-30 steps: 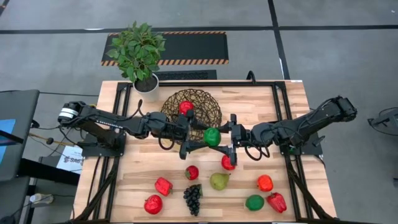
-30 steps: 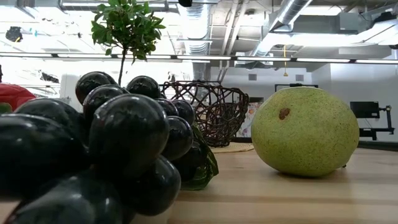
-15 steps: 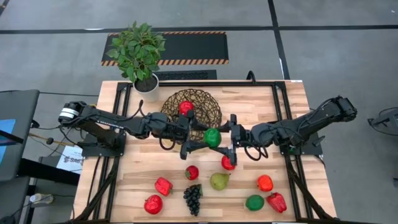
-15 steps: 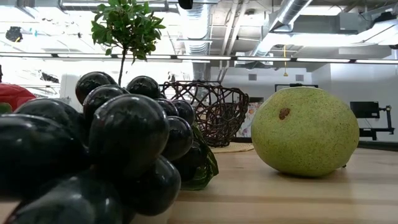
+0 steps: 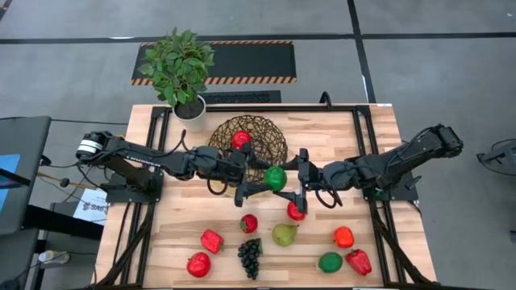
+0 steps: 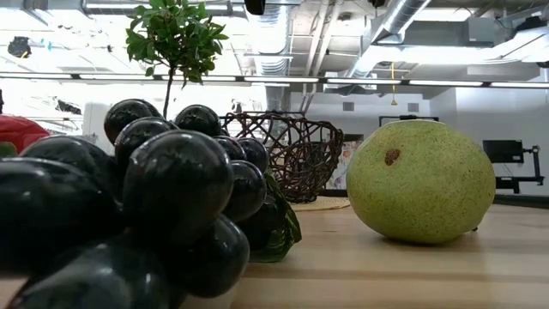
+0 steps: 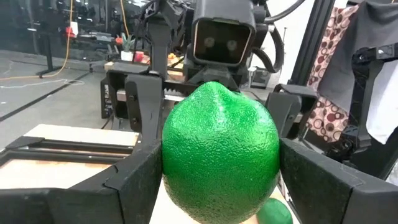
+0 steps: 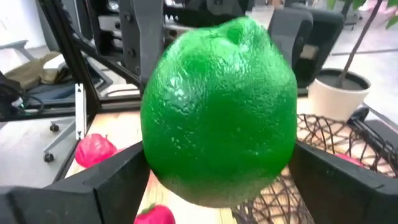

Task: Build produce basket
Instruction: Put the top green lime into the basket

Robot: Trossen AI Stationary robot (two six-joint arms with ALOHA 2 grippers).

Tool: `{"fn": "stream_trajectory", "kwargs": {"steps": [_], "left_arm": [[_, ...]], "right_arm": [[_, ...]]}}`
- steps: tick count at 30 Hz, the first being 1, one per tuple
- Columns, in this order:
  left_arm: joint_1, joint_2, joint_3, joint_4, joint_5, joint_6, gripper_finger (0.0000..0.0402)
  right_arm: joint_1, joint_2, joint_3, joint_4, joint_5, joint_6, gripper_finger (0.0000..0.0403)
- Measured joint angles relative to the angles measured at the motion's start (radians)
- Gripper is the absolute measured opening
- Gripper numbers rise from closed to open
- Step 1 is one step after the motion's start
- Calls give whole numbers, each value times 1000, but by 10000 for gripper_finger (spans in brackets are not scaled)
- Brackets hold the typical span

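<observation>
Standing over the table, I start at the left: the left arm reaches in from nine o'clock, and the left gripper (image 5: 260, 179) sits near the table's centre with its fingers (image 7: 134, 180) pinching the green fruit (image 5: 275, 178) on both flanks. In the left wrist view the fruit's (image 7: 220, 152) slightly pointed end faces upward in that picture, toward the other arm's camera housing, so its long axis seems to run up and down, though it is nearly round and I cannot be sure.

At about eleven o'clock from the fruit sits the basket (image 5: 270, 137), a dark woven bowl with one red piece (image 5: 240, 138) inside.

To the right, the right gripper (image 5: 295, 180) faces the left one across the fruit, its fingers (image 8: 112, 180) spread wide on either side of it; whether they touch it I cannot tell.

Along the six o'clock edge the rest of the produce lies loose: red pieces (image 5: 198, 263), the grape bunch (image 5: 250, 256), the pear (image 5: 283, 234), a second green piece (image 5: 330, 262), an orange-red piece (image 5: 344, 237). From table height the grapes (image 6: 129, 206) and pear (image 6: 422, 182) fill the foreground, the pear lying on its side, long axis roughly nine to three.

The potted plant (image 5: 182, 68) stands at the table's far left corner.
</observation>
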Motion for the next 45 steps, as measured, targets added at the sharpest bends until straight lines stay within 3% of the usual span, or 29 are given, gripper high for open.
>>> {"fn": "stream_trajectory", "kwargs": {"steps": [6, 13, 15, 20, 24, 27, 29, 32, 34, 45], "left_arm": [[0, -6, 0, -47, -2, -5, 280], [0, -110, 0, -48, 83, -76, 280], [1, -152, 0, -46, 176, -78, 280], [-2, -248, 1, -56, 621, -41, 280], [-26, -296, 1, -17, 897, -76, 280], [-54, -319, 1, -16, 1046, -73, 280], [-72, -332, 1, -16, 1084, -64, 280], [-93, -345, 1, -14, 1053, -20, 280], [-106, -347, 1, 13, 976, 21, 280], [-180, -348, 2, 574, 193, -84, 280]], "right_arm": [[3, -4, 0, -73, -1, 54, 391], [43, 0, -1, -154, -3, 125, 388], [56, 0, -2, -154, -3, 124, 388], [73, 0, -2, -155, -4, 124, 387], [72, 0, -2, -155, -4, 124, 384], [72, 0, -2, -157, -4, 124, 383], [72, 1, -2, -157, -4, 123, 383], [72, 1, -2, -157, -4, 123, 383], [71, 1, -2, -157, -4, 123, 383], [70, 1, -2, -153, -4, 128, 383]]}}
